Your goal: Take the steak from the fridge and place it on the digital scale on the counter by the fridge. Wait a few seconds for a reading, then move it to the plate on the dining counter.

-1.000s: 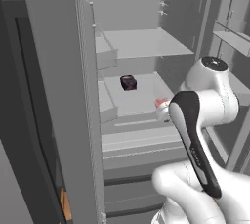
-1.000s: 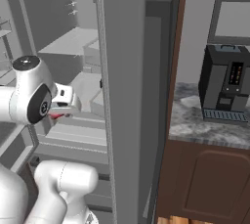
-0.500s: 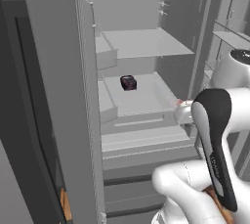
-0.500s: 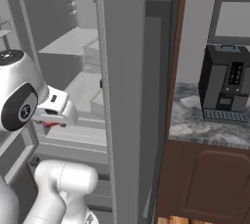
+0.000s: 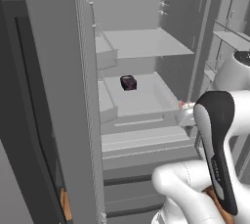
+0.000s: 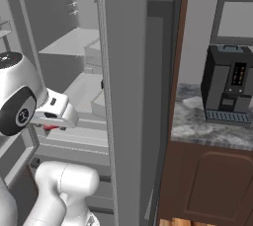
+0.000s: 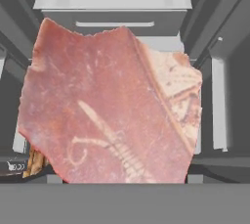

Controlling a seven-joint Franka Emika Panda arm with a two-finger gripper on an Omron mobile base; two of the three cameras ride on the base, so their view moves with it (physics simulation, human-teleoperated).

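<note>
The steak (image 7: pixel 112 105), a pink-red slab with pale fat lines, hangs right in front of the hand camera and hides the fingertips. My gripper (image 5: pixel 187 115) is shut on the steak (image 5: pixel 184 104) at the front edge of the fridge's middle shelf (image 5: pixel 141 96). From the right, the gripper (image 6: pixel 52 123) and a red sliver of steak (image 6: pixel 50 128) sit just outside the open fridge (image 6: pixel 74 52). The counter (image 6: pixel 197 121) lies right of the fridge. The digital scale, the plate and the dining counter are out of view.
A dark purple-black box (image 5: pixel 128 82) rests on the middle shelf. The fridge's open door (image 6: pixel 131 96) stands between my arm and the counter, where a black coffee machine (image 6: pixel 229 91) stands. Door bins (image 5: pixel 229 37) are close on the right. A pale drawer (image 7: pixel 112 0) lies below the steak.
My arm has drawn back out of the fridge toward the base with the steak held, and the gripper has come lower. The dark box has stayed in place.
</note>
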